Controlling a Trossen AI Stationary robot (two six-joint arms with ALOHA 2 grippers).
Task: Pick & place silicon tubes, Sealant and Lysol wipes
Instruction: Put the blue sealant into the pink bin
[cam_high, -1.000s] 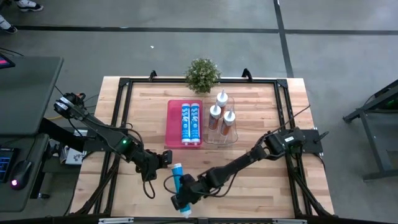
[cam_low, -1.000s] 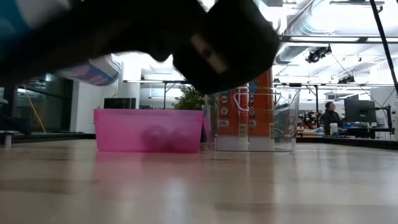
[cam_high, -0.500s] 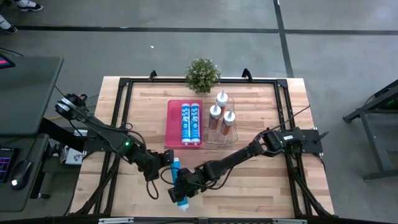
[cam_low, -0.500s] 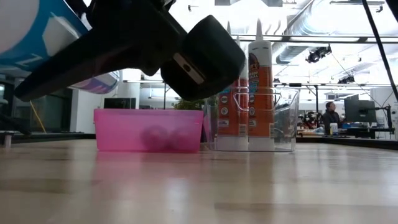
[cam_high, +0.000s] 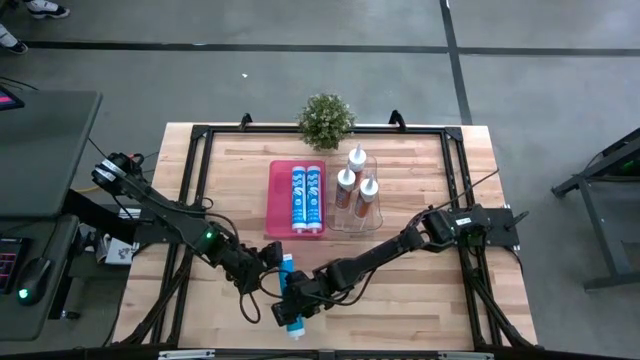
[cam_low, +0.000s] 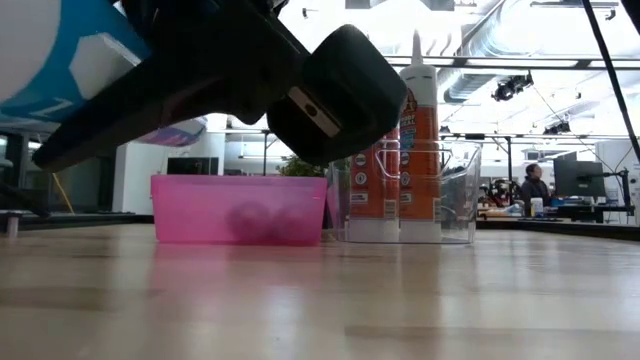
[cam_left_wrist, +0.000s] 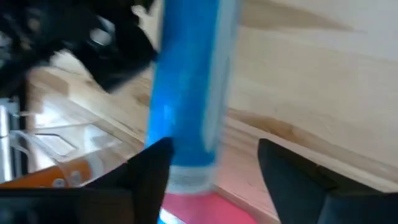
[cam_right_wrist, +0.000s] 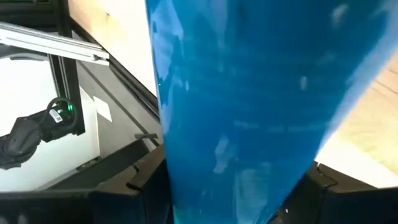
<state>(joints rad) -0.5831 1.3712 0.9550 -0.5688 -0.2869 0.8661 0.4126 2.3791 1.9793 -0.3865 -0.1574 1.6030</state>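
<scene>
A blue silicone tube (cam_high: 292, 322) hangs over the table's near middle, lengthwise from far to near. My right gripper (cam_high: 296, 297) is shut on it. My left gripper (cam_high: 272, 258) stands open at the tube's far end (cam_left_wrist: 186, 168), one finger on each side; a gap shows at one finger, and whether the other touches I cannot tell. Two more blue tubes lie in a pink tray (cam_high: 297, 197). Three orange sealant tubes stand upright in a clear bin (cam_high: 357, 192). The Lysol wipes are out of view. My right gripper pinches the blue tube around its middle (cam_right_wrist: 230, 143) between its two fingers (cam_right_wrist: 146, 186). The fingers come slanting down from the table's right and lie across the tube. The tube is lifted clear of the table, its white near end (cam_low: 40, 40) high in the low view.
A small potted plant (cam_high: 326, 120) stands at the far edge behind the tray and bin. A black frame (cam_high: 200, 150) runs round the tabletop. Bare wood (cam_high: 420, 290) lies to the right of the grippers, and the low view shows free table in front of the tray (cam_low: 240, 210).
My left gripper has opened at the tube's far end. My right gripper has carried the tube a little toward the table's left and far side, still clear of the table.
</scene>
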